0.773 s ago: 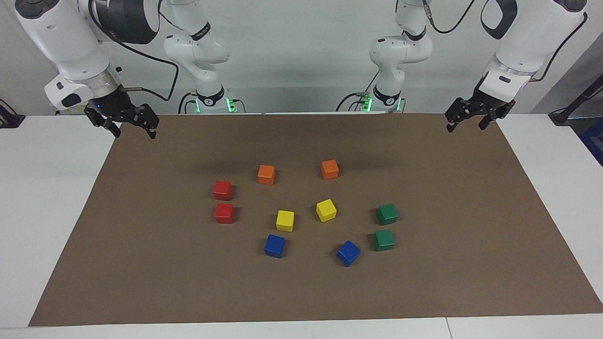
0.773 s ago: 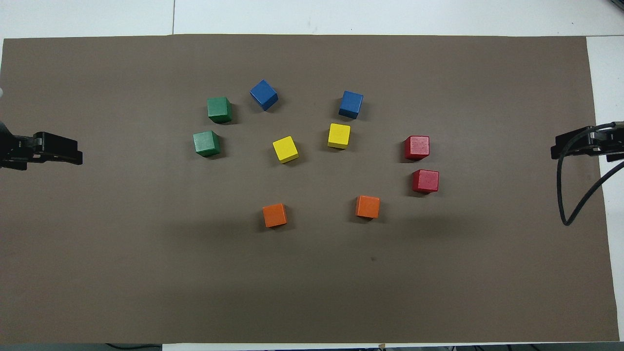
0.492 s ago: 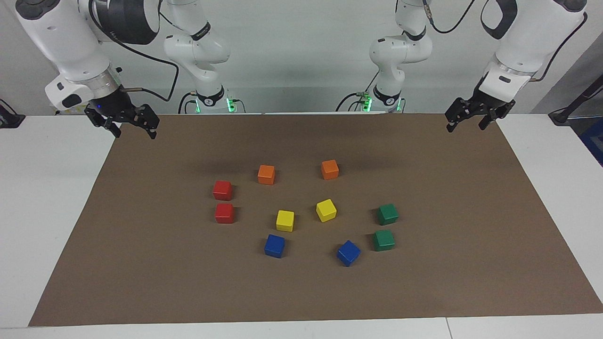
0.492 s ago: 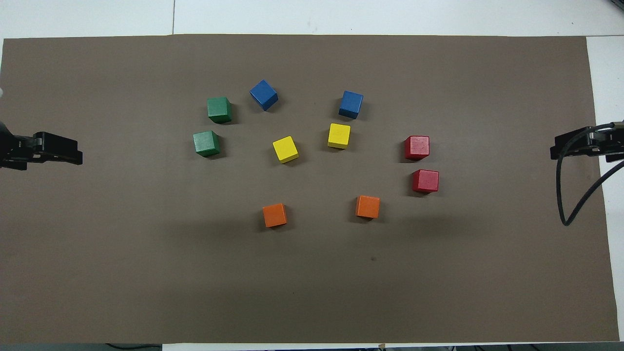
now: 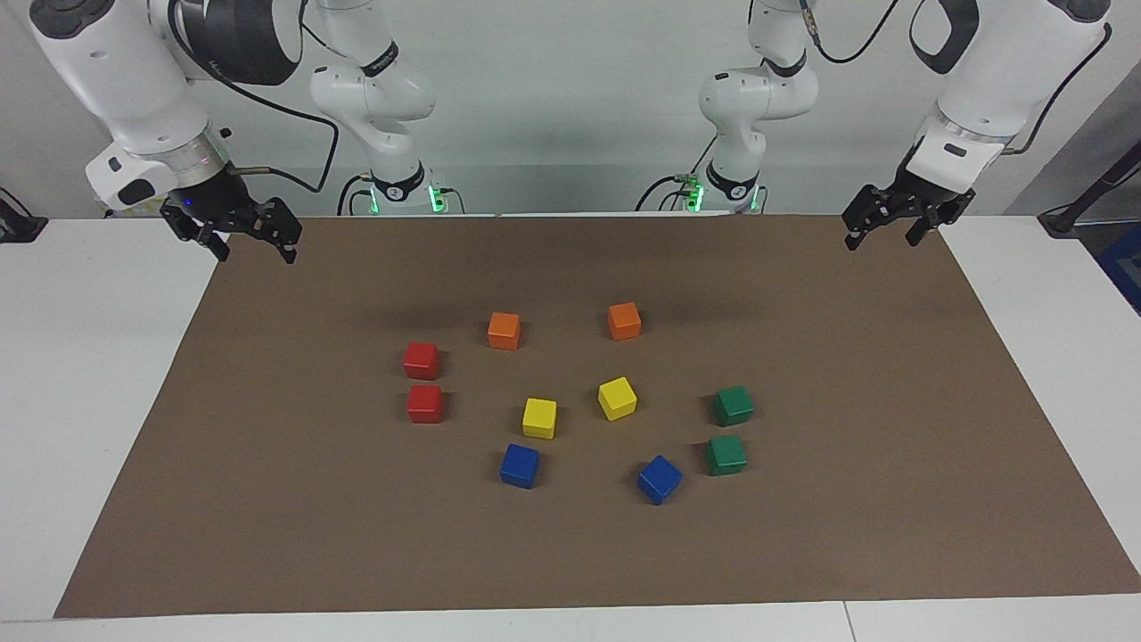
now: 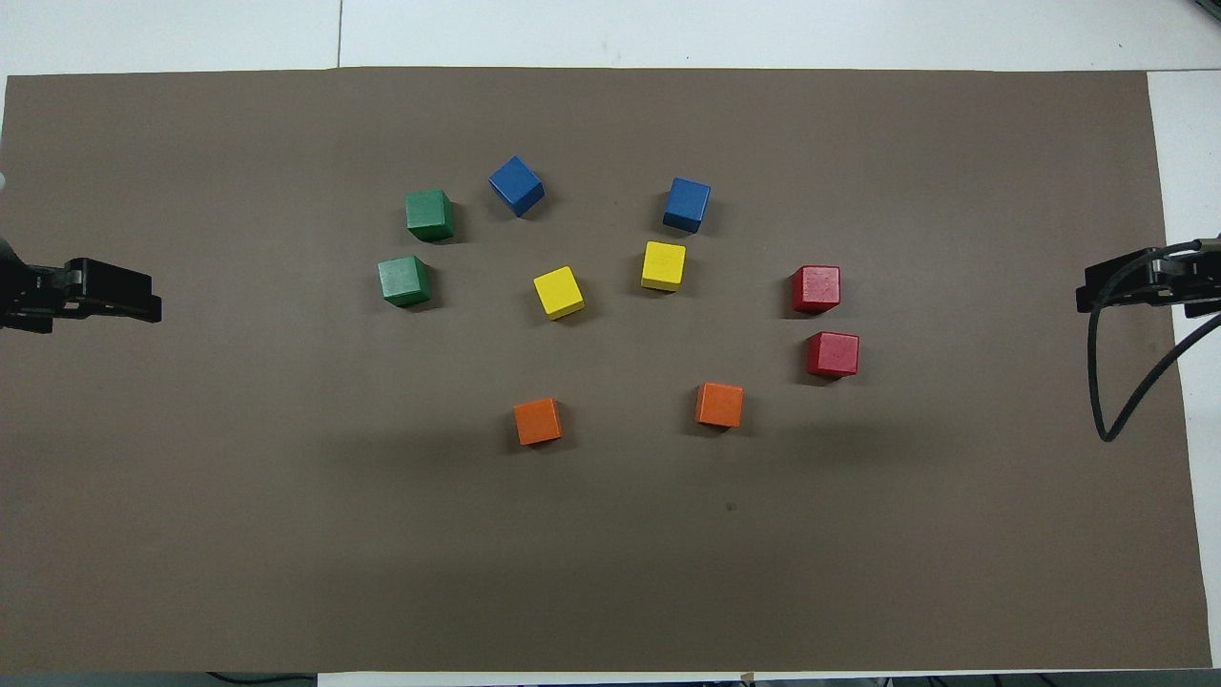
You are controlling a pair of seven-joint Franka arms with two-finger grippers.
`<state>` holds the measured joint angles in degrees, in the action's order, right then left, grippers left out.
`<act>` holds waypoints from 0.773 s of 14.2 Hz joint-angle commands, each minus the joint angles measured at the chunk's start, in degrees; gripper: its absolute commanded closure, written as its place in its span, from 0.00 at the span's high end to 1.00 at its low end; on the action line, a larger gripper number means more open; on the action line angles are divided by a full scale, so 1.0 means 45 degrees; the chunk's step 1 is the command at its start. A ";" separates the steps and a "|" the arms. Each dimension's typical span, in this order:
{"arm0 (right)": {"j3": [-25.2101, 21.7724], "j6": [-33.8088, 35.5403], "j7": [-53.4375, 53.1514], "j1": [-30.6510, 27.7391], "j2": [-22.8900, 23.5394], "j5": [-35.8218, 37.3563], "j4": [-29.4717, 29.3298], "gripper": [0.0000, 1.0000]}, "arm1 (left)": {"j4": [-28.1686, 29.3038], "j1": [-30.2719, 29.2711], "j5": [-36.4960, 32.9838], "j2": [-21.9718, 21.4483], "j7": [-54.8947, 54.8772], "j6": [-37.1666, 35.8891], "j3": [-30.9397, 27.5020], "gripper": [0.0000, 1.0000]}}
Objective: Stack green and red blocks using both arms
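Green matte cubes [image 5: 733,406] [image 5: 726,455] sit at three o'clock of the cluster, red matte cubes [image 5: 421,360] [image 5: 425,403] at nine, while the left gripper [image 5: 883,230] and right gripper [image 5: 252,243] hang spread wide over the middles of the brown mat's [image 5: 267,499] short sides.

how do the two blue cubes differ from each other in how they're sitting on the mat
The blue cube toward the left arm's end is turned cornerwise to the mat's edges; the blue cube toward the right arm's end sits nearly square to them. The first lies close beside a green cube; the second lies beside a yellow cube. Both match in size and colour, rest flat, and are untouched.
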<state>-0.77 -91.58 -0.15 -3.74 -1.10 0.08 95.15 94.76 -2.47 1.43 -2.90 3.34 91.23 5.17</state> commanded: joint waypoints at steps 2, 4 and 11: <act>0.0112 0.0019 0.0130 -0.0166 -0.0049 -0.0058 0.0086 1.00 | 0.0387 0.0080 -0.0181 -0.0390 -0.0098 0.0215 -0.0054 1.00; 0.0112 0.0018 0.0150 -0.0166 -0.0049 -0.0058 0.0086 1.00 | 0.0387 0.0099 -0.0181 -0.0371 -0.0039 0.0196 -0.0035 1.00; 0.0112 0.0019 0.0188 -0.0224 -0.0049 -0.0038 0.0067 1.00 | 0.0387 0.0080 -0.0181 -0.0390 -0.0019 0.0196 -0.0054 1.00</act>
<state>-0.75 -91.58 -0.15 -3.74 -1.09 0.08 95.15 94.76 -2.47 1.43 -2.94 3.34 91.23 5.18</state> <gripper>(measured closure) 0.000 0.000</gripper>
